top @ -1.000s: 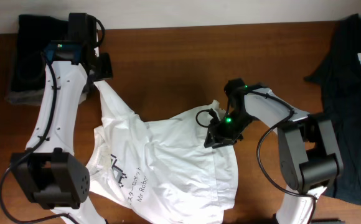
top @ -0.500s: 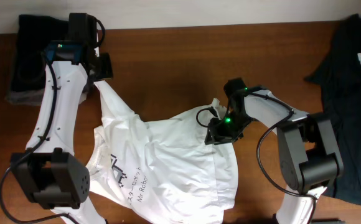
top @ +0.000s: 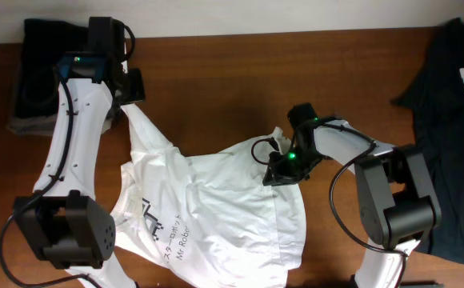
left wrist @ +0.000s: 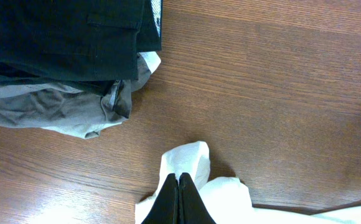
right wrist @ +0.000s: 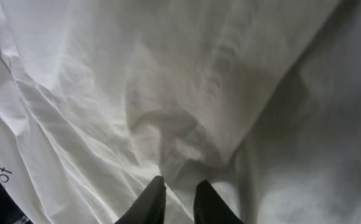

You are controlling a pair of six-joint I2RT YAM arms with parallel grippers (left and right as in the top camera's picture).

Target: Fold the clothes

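The white T-shirt [top: 216, 200] lies wrinkled on the wooden table, with dark print near its lower left edge. My left gripper [top: 128, 104] is shut on the shirt's far left corner and pulls it out toward the back. In the left wrist view the closed fingertips [left wrist: 179, 180] pinch white cloth [left wrist: 190, 158]. My right gripper [top: 274, 178] presses into the shirt's right upper part. In the right wrist view its fingers [right wrist: 179, 183] stand close together with a fold of the white cloth [right wrist: 199, 74] between them.
A pile of dark and grey folded clothes [top: 36, 72] sits at the back left, close to my left gripper, and shows in the left wrist view [left wrist: 62, 50]. A dark navy shirt [top: 452, 120] lies along the right edge. Bare wooden table [top: 216, 80] lies behind the T-shirt.
My right gripper has moved slightly lower onto the shirt. The left arm and the rest of the shirt have not visibly moved.
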